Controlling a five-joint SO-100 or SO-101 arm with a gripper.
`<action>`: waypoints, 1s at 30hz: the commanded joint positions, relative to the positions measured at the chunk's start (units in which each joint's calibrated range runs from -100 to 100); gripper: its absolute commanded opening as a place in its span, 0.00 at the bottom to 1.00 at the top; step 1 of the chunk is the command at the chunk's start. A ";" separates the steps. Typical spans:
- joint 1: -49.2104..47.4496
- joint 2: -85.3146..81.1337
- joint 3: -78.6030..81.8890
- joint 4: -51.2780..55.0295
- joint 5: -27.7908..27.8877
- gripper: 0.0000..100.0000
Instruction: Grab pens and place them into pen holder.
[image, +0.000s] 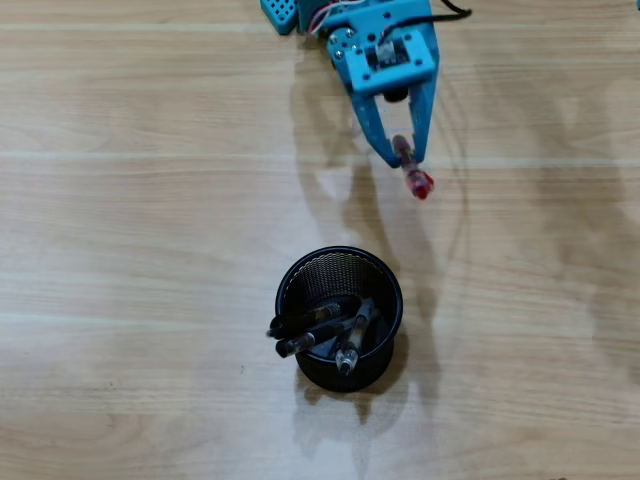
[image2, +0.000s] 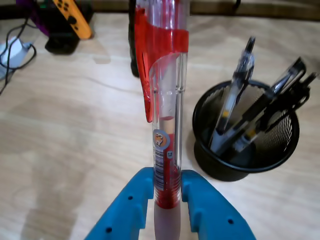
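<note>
Clamped between my blue claw (image2: 167, 192) fingers is one red and clear pen (image2: 165, 100), its clip end pointing away from me, lifted above the wooden table (image: 120, 250). Bare table lies open between me and the black mesh pen holder (image: 385, 345), well apart. Three pens (image: 320, 325) lean inside it. Cables and gadgets line the far edge.
</note>
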 joint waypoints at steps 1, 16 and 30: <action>0.88 -3.65 1.81 -13.32 0.83 0.02; 4.06 -0.54 15.87 -53.01 3.27 0.02; 11.50 13.74 11.82 -53.70 2.96 0.02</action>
